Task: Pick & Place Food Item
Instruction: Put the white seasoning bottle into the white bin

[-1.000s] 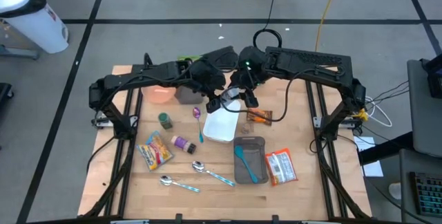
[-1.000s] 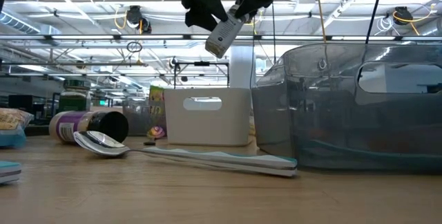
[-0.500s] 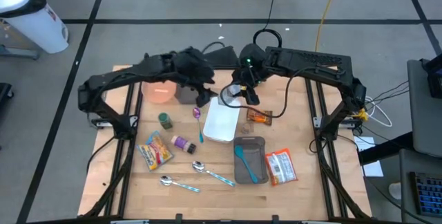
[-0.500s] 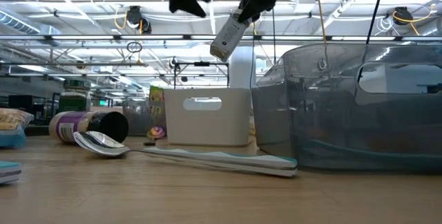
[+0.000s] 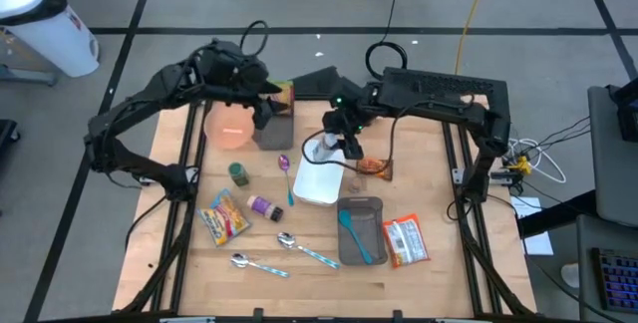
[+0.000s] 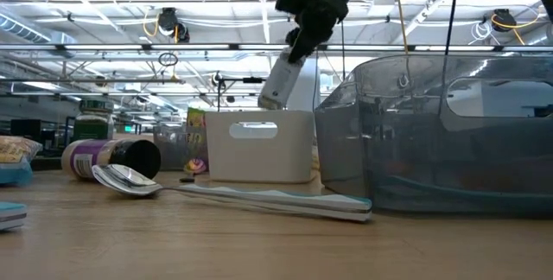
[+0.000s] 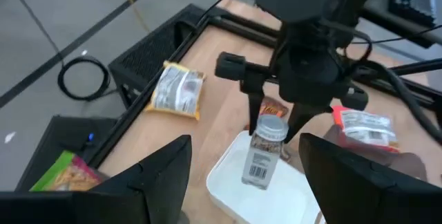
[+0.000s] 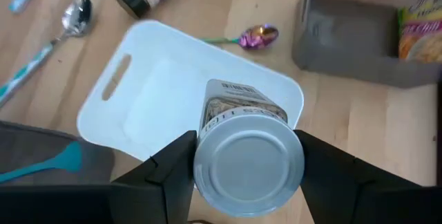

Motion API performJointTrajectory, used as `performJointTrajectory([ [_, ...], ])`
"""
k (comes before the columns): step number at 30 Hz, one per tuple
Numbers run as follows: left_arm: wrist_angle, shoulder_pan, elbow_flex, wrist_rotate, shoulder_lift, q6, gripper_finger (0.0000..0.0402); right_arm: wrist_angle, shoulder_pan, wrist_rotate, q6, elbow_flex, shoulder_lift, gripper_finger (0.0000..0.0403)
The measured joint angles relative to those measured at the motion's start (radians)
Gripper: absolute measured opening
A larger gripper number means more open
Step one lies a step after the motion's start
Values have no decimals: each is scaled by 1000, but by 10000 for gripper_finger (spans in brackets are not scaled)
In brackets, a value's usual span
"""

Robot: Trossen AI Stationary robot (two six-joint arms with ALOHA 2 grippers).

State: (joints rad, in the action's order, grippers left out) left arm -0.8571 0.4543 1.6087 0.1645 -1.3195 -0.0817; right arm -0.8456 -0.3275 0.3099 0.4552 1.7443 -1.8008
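Note:
A spice jar (image 7: 265, 156) with a silver lid (image 8: 248, 166) and a barcode label hangs tilted over the white bin (image 5: 321, 181) at the table's middle. My right gripper (image 5: 337, 146) is shut on it. The jar's lower end (image 6: 273, 97) is just above the white bin's rim (image 6: 259, 116). My left gripper (image 5: 267, 106) stands open with nothing in it, high over the grey bin (image 5: 269, 134) at the far left. My right gripper pinches the jar at its lid end (image 7: 271, 124) between its two fingers (image 8: 170, 175), one on each side. The fingers come slanting down from the far right. The jar hangs below them, tilted, its base toward the white bin and clear of it.
The grey bin holds a yellow-green food packet (image 5: 285, 94). A pink bowl (image 5: 230, 130), two small jars (image 5: 264, 206), spoons (image 5: 299, 247), snack packets (image 5: 224, 216), an orange packet (image 5: 375, 167) and a grey tray with a teal spatula (image 5: 359, 231) lie around the white bin.
My left gripper has drawn away from the jar, toward the table's far left corner and upward, staying open. My right gripper has come down toward the white bin with the jar, which stays tilted and now hangs close above the rim.

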Motion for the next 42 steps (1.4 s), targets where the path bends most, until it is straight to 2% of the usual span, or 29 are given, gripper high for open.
performJointTrajectory([
  [5, 4, 37, -1, 44, 7, 23, 271, -11, 10, -63, -21, 0, -38, 201],
  [14, -1, 64, -1, 49, -3, 54, 271, -62, 32, -109, -41, 1, -110, 201],
  [19, -6, 64, -1, 48, -3, 77, 271, -92, 49, -199, -23, 1, -130, 201],
  [27, -6, 64, -1, 53, -3, 88, 271, -140, 48, -259, 3, 1, -131, 201],
  [42, -7, 64, -1, 55, -3, 78, 271, -138, 55, -261, 43, 1, -132, 201],
])
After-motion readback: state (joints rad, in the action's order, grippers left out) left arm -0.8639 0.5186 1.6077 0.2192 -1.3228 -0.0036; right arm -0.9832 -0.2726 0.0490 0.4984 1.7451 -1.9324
